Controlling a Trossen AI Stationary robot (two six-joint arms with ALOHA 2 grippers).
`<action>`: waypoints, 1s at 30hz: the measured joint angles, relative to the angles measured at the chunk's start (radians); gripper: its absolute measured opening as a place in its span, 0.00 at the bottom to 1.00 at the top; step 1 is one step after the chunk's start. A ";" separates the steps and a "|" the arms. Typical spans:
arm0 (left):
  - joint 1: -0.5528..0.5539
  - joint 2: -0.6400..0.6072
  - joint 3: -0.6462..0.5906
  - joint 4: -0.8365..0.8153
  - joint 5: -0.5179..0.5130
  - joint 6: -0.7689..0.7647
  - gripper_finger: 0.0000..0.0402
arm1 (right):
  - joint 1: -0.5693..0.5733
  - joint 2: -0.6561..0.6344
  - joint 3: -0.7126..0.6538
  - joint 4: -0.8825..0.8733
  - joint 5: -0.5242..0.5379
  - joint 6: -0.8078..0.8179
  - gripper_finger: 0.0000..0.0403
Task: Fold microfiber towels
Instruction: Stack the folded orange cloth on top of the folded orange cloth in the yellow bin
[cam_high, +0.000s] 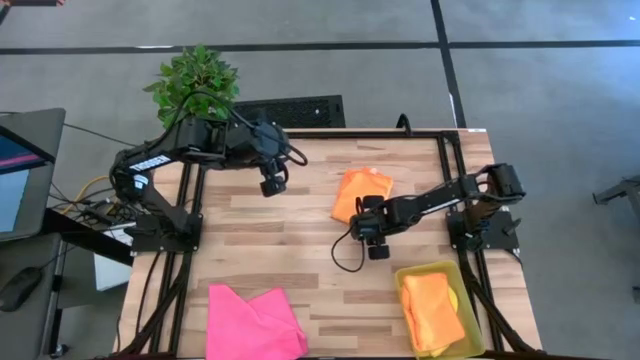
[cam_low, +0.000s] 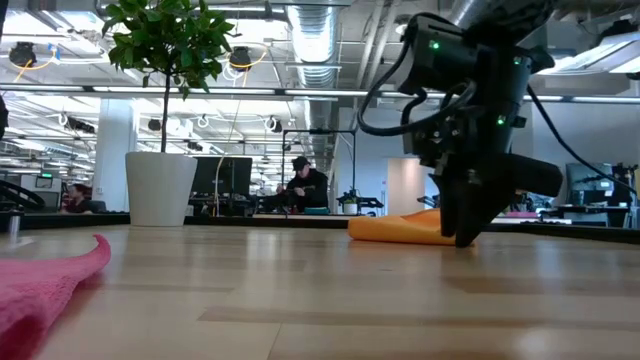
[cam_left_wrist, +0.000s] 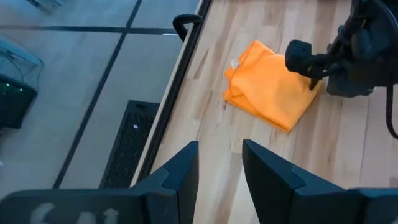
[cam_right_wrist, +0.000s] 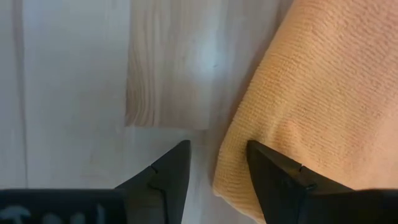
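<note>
A folded orange towel (cam_high: 362, 193) lies flat on the wooden table, right of its middle; it also shows in the left wrist view (cam_left_wrist: 270, 90) and the low view (cam_low: 400, 228). My right gripper (cam_right_wrist: 219, 149) is open and stands low at this towel's near edge (cam_right_wrist: 233, 165), pointing steeply down, one finger over the cloth and the other over bare wood. My left gripper (cam_left_wrist: 221, 155) hangs open, high over the table's far left part (cam_high: 272, 185), with nothing between its fingers. A pink towel (cam_high: 255, 322) lies crumpled at the near edge. Another orange towel (cam_high: 432, 310) lies in the yellow bin (cam_high: 405, 272). My right gripper comes at the orange towel's near edge (cam_right_wrist: 239, 143) from above. One finger (cam_right_wrist: 270, 177) stands over the cloth just inside that edge. I cannot tell whether it touches the towel. The towel lies flat on the table.
A black frame rail (cam_high: 450, 150) runs along the table's edges. A potted plant (cam_high: 195, 80) stands beyond the far left corner. A loop of my right arm's cable sticks out beside my right gripper. People (cam_low: 303, 185) sit in the room behind the table.
</note>
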 joint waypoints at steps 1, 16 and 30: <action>0.000 0.000 0.000 0.000 -0.001 -0.009 0.29 | 0.000 -0.003 -0.001 -0.001 0.004 0.012 0.46; 0.000 0.000 0.000 0.000 -0.019 -0.069 0.29 | -0.004 -0.002 -0.004 -0.067 0.135 0.146 0.46; 0.000 0.000 0.000 -0.001 -0.019 -0.072 0.29 | -0.027 0.022 -0.002 -0.072 0.106 0.147 0.26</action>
